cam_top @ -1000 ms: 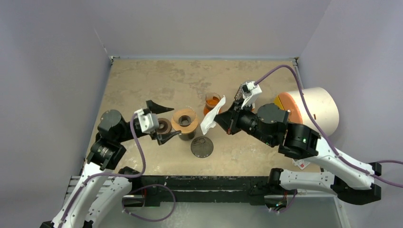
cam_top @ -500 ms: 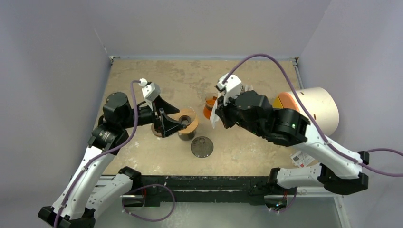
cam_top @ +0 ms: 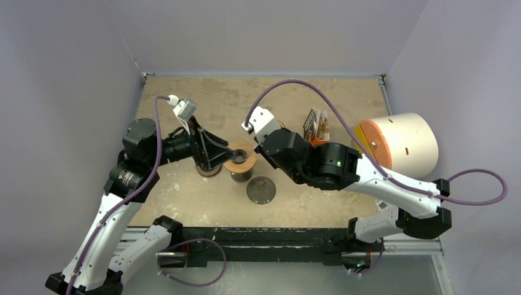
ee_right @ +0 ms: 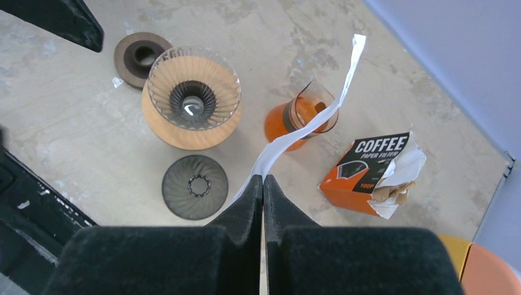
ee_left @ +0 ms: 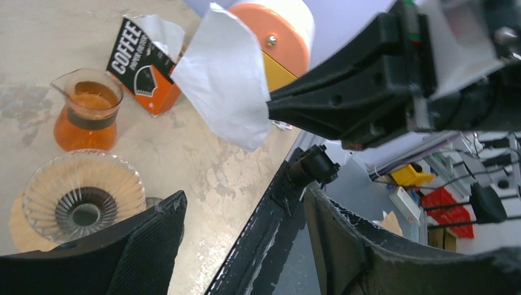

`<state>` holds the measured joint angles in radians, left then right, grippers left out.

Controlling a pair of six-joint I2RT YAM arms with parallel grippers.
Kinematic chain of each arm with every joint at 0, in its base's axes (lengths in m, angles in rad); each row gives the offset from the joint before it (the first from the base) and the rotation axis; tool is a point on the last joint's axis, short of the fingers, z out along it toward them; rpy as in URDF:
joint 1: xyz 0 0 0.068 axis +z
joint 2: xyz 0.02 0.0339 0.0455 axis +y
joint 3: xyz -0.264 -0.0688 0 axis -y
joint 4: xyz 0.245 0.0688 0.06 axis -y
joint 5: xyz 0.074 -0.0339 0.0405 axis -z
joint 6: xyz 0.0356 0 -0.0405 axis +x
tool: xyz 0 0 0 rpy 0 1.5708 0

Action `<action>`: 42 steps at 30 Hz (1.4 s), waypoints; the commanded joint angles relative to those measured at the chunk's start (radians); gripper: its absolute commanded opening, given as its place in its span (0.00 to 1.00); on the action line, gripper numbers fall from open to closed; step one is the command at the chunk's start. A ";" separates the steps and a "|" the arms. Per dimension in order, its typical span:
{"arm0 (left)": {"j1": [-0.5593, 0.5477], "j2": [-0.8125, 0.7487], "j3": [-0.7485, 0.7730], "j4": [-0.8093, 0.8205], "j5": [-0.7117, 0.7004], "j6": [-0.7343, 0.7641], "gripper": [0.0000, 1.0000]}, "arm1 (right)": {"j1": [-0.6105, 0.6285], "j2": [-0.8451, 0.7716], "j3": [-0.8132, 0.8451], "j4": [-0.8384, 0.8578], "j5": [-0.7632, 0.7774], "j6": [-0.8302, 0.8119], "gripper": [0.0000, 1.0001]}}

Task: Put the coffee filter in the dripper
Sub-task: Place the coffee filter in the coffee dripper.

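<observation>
While the right gripper [ee_right: 263, 178] holds the coffee filter [ee_left: 224, 80] pinched flat, it should carry it over the dripper [ee_right: 191, 98], which stands ahead and left of it; the left gripper [ee_left: 244, 195], wide and empty, could spread the paper.

Right end effector [ee_left: 271, 106] pinches white coffee filter [ee_left: 224, 80], up and right of glass dripper [ee_left: 83, 195]; orange carafe [ee_left: 85, 112] beside dripper.

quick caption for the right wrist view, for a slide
Right gripper shut on the coffee filter, seen edge-on, with the empty glass dripper waiting beside it.
</observation>
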<state>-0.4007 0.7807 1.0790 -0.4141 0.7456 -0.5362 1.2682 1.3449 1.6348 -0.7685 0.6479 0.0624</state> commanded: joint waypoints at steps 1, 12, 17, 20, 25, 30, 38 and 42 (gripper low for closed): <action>-0.003 -0.015 0.033 -0.030 -0.112 -0.079 0.67 | 0.036 0.022 0.065 0.052 0.157 -0.012 0.00; -0.180 -0.007 -0.043 0.036 -0.336 -0.160 0.63 | 0.089 0.175 0.220 -0.050 0.309 0.189 0.00; -0.215 0.015 -0.046 0.039 -0.404 -0.148 0.63 | 0.094 0.213 0.266 -0.086 0.296 0.221 0.00; -0.216 0.025 -0.041 0.043 -0.417 -0.147 0.63 | 0.094 0.216 0.272 -0.093 0.278 0.241 0.00; -0.229 0.039 -0.063 0.093 -0.447 -0.167 0.63 | 0.095 0.215 0.284 -0.103 0.252 0.281 0.00; -0.278 0.065 -0.066 0.118 -0.470 -0.167 0.63 | 0.094 0.223 0.291 -0.120 0.252 0.307 0.00; -0.371 0.080 -0.064 0.111 -0.569 -0.139 0.63 | 0.095 0.222 0.293 -0.132 0.252 0.330 0.00; -0.389 0.087 -0.065 0.104 -0.628 -0.115 0.62 | 0.095 0.209 0.283 -0.129 0.245 0.344 0.00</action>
<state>-0.7719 0.8612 1.0157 -0.3576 0.1955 -0.6823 1.3567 1.5761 1.8870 -0.8936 0.8989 0.3611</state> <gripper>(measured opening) 0.626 0.005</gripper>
